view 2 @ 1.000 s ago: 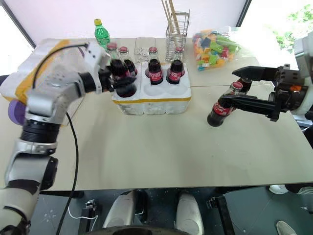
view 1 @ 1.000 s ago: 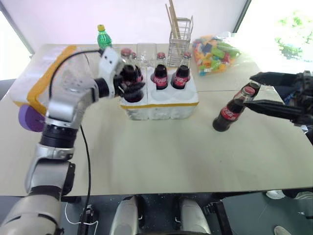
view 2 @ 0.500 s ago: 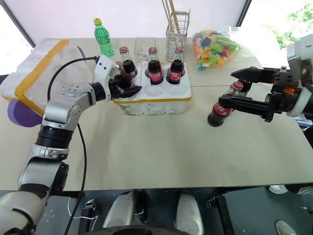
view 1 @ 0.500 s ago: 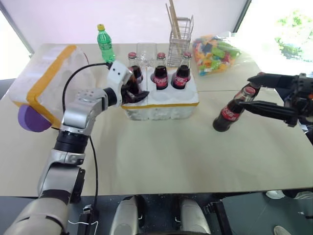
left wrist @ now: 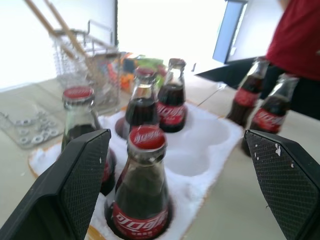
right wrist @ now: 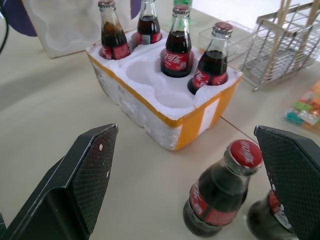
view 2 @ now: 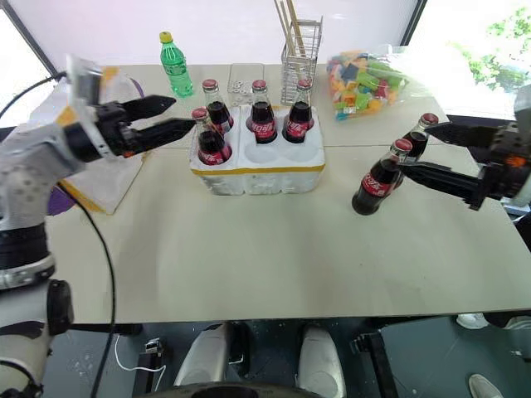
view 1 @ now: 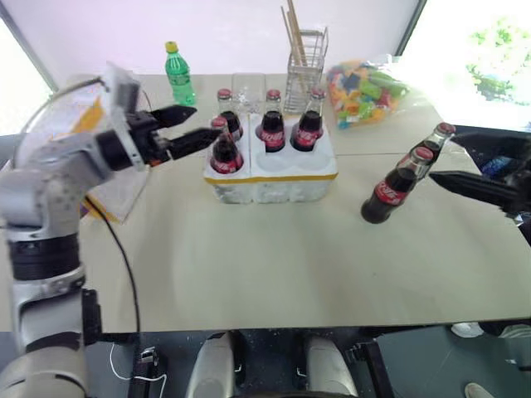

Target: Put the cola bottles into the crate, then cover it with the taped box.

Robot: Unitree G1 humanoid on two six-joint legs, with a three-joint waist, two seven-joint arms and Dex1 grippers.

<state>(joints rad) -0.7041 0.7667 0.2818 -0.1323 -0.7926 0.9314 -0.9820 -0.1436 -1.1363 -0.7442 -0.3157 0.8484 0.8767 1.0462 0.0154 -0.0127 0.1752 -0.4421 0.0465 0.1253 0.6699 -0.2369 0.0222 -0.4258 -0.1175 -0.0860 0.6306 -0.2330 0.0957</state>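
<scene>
Left end effector (view 2: 178, 116) withdrawn, released, glass cola bottles (view 2: 211, 139) in styrofoam crate (view 2: 257, 170), right end effector (view 2: 444, 153) released

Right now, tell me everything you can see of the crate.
The crate is a low white styrofoam block with a yellow tape band round its side, sitting flat on the table. Four cola bottles stand upright in its six round wells; two front wells are empty. Neither gripper touches it.

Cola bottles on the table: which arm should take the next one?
Right. The open right gripper sits beside the two loose cola bottles. The open left gripper is across the table by the crate, which holds four.
</scene>
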